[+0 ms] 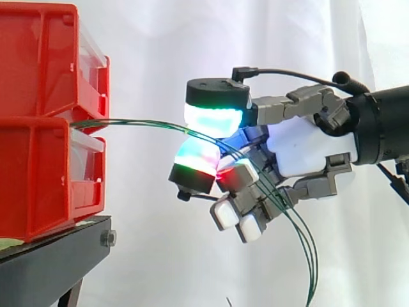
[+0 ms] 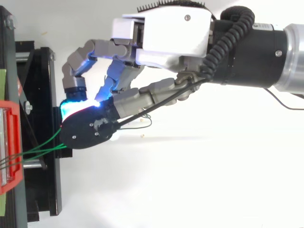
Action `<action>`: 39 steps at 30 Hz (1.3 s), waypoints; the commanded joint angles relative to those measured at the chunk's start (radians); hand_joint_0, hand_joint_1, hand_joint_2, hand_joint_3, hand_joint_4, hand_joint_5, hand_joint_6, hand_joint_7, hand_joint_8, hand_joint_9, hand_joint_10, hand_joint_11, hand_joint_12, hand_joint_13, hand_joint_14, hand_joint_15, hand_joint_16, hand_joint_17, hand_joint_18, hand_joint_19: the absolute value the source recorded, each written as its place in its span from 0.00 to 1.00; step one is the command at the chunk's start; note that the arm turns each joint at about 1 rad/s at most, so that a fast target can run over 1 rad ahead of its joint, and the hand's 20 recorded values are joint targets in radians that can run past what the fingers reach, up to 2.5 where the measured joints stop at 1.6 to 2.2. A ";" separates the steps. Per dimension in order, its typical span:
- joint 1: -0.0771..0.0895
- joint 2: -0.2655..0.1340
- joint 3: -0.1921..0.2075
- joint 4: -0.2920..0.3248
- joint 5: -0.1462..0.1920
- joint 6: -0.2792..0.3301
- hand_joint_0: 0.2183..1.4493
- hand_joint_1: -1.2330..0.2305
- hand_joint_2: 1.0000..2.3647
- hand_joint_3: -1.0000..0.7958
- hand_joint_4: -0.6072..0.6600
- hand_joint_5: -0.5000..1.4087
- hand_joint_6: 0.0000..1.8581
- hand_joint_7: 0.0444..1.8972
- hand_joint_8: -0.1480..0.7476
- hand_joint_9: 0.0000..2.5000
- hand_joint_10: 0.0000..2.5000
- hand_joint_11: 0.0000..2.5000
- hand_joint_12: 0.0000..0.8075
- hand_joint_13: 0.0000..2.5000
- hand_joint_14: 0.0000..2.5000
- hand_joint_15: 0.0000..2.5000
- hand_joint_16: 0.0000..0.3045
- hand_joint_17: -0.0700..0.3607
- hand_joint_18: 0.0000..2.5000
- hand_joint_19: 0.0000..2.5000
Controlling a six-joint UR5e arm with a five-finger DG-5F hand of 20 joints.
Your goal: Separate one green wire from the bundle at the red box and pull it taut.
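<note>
at the left, 2 stacked red plastic bins point(image 1: 32, 179) sit on a black metal stand point(image 1: 57, 256). a bundle of thin green wires point(image 1: 140, 123) comes out from between them and runs almost level to the right, bowed a little rather than drawn straight.

the wires meet the robot hand point(image 1: 307, 147) at its glowing fingers point(image 1: 214, 118). 1 thick pad is pressed down on another, pinching green wire between them, and the other fingers are curled underneath. past the pinch the loose ends droop through those curled fingers and hang off to the lower right.

my worry is that pinch. from the side i can't tell whether it holds 1 strand or several. from above the strands fan apart between box and hand, so more than 1 may be caught, and a pull would then drag the whole bundle. the hanging tails could also snag in the curled fingers. wire this thin and slick may slide through the pads if the squeeze is light. a hard tug might shift the bins on the stand, though i'd call that less likely.

below the arm is a plain white bench point(image 2: 190, 190), bare apart from a speck or 2. a white curtain point(image 1: 147, 51) closes off the back of the room.
</note>
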 commanded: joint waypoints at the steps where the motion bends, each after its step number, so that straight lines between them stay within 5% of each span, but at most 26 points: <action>1: 0.000 0.000 0.022 -0.007 -0.008 -0.014 0.33 0.37 0.01 0.45 0.63 0.15 0.48 0.51 0.55 0.44 0.01 0.43 0.43 0.39 0.01 0.18 0.16 0.42 0.38 0.19; 8: -0.002 0.002 0.074 -0.081 -0.011 -0.037 0.30 0.33 0.00 0.28 0.65 0.15 0.48 0.49 0.55 0.44 0.01 0.43 0.43 0.39 0.01 0.18 0.16 0.42 0.38 0.19; 15: -0.003 0.002 0.086 -0.084 -0.011 -0.051 0.27 0.53 0.00 0.28 0.65 0.16 0.46 0.49 0.56 0.47 0.01 0.41 0.45 0.41 0.01 0.19 0.17 0.43 0.39 0.20; 22: -0.008 0.000 0.082 -0.093 -0.011 -0.051 0.29 0.54 0.00 0.31 0.65 0.17 0.42 0.51 0.55 0.47 0.01 0.40 0.44 0.41 0.01 0.19 0.16 0.42 0.38 0.20; 28: -0.020 0.000 0.016 -0.047 -0.015 -0.012 0.30 0.50 0.01 0.33 0.64 0.17 0.41 0.54 0.55 0.47 0.01 0.41 0.43 0.41 0.01 0.19 0.16 0.42 0.38 0.20; 39: -0.022 0.000 0.069 -0.068 -0.038 -0.046 0.32 0.40 0.01 0.46 0.61 0.16 0.48 0.53 0.56 0.46 0.01 0.44 0.43 0.40 0.01 0.19 0.16 0.42 0.38 0.19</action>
